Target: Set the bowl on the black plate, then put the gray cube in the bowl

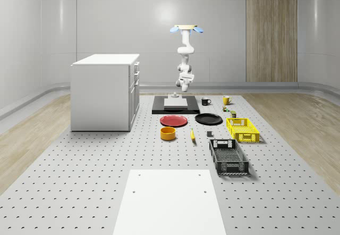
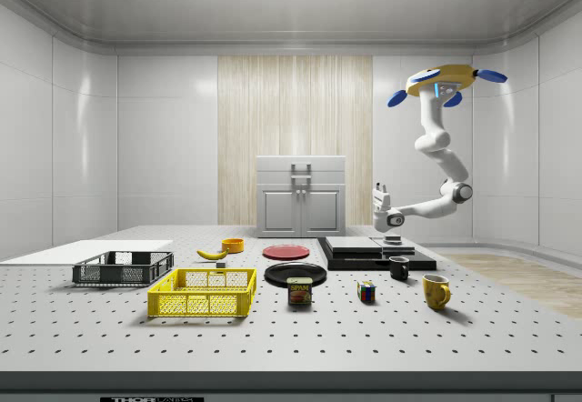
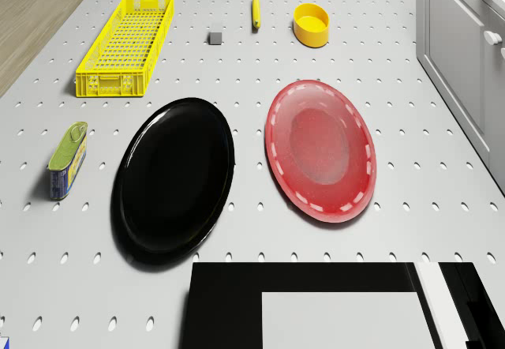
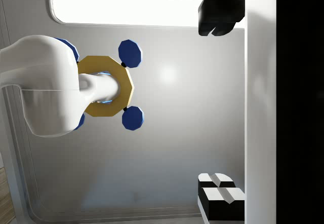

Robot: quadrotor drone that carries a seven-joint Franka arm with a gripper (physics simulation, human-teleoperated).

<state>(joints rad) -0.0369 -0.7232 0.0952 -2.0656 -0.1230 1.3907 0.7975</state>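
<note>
While the drone [image 2: 440, 81] hovers over the table's far edge, the gripper [image 4: 221, 107], spread wide, holds nothing; the bowl [image 1: 168, 133], judged light and rigid, is best pinched across its rim.

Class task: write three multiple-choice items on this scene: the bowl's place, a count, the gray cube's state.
1. Where is the bowl? A in the yellow crate; B on the table beside the banana; C on the cabinet.
2. How many plates are there? A one; B three; C two.
3. The gray cube is: A resting on the table; B inside the bowl; C in the yellow crate.
B: it stands by the banana. C: red plate, black plate. A: it lies on bare table.
</note>
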